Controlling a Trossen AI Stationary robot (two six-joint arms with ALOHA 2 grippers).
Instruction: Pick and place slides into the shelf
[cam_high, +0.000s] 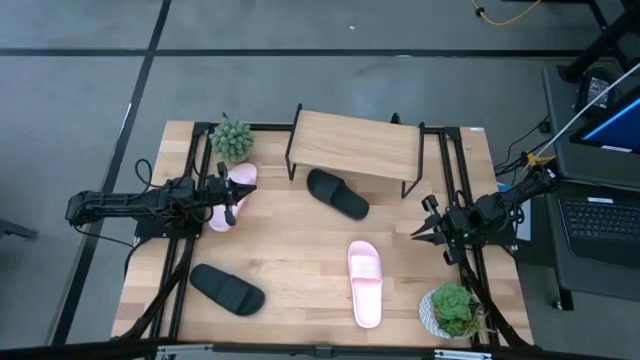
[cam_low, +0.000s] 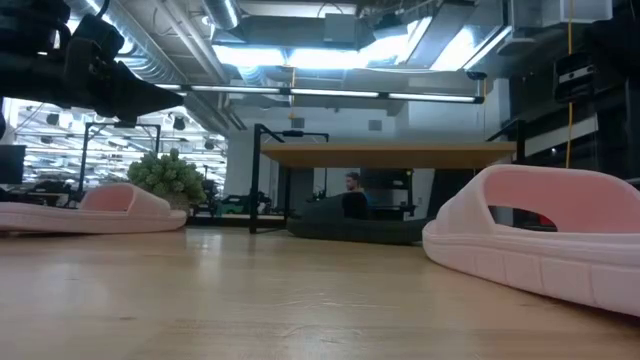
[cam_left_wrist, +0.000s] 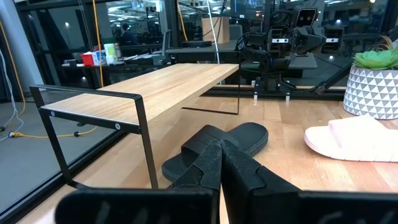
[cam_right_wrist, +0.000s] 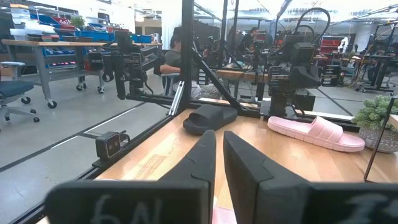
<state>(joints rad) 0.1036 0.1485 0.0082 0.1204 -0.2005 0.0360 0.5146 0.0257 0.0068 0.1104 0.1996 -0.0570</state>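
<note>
The shelf (cam_high: 355, 150) stands on its black legs at the table's far middle. A black slide (cam_high: 337, 193) lies flat just in front of it, seen past my fingers in the left wrist view (cam_left_wrist: 239, 138). A second black slide (cam_high: 227, 289) lies near the left front. One pink slide (cam_high: 364, 282) lies right of centre. The other pink slide (cam_high: 228, 195) lies at the left, soles down. My left gripper (cam_high: 236, 202) hovers over that pink slide, shut (cam_left_wrist: 221, 149). My right gripper (cam_high: 420, 231) waits at the right edge, shut (cam_right_wrist: 218, 143).
A potted plant (cam_high: 232, 140) stands at the far left beside the shelf. Another plant (cam_high: 452, 308) stands at the near right corner. Black frame rails (cam_high: 190, 200) run along both table sides. Bare wood lies between the slides at the centre (cam_high: 290, 240).
</note>
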